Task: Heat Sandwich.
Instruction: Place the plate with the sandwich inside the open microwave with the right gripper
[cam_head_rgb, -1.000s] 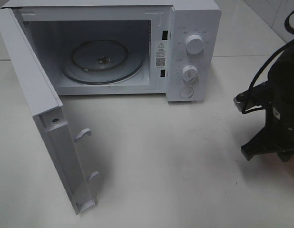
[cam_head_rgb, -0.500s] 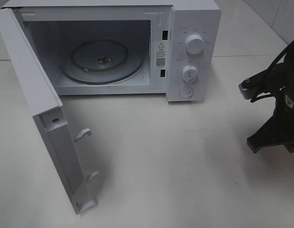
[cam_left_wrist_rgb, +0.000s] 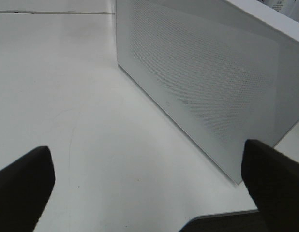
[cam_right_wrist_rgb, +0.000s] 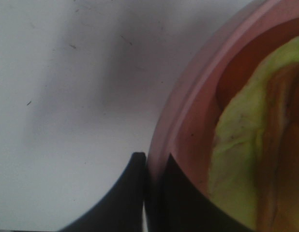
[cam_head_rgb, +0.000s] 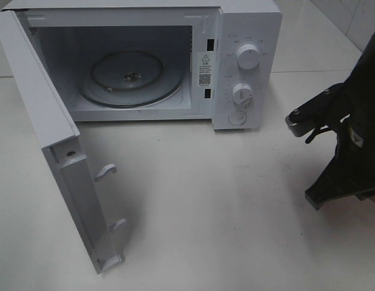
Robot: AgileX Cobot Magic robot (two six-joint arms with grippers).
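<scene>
In the right wrist view the sandwich lies on a round pink plate; only its pale green lettuce and a brownish layer show. My right gripper is shut on the plate's rim, one black finger inside it and one outside. From above, the right arm stands at the table's right edge, and the plate and sandwich are hidden behind it. My left gripper is open with nothing between its fingers, facing the perforated outer side of the microwave's door.
The white microwave stands at the back with its door swung wide open to the left. Its glass turntable carries nothing. Two knobs sit on its right panel. White tabletop lies between the door and the right arm.
The right arm swayed to the right half a second ago and has come back left, towards the microwave. The microwave and its door have not moved.
</scene>
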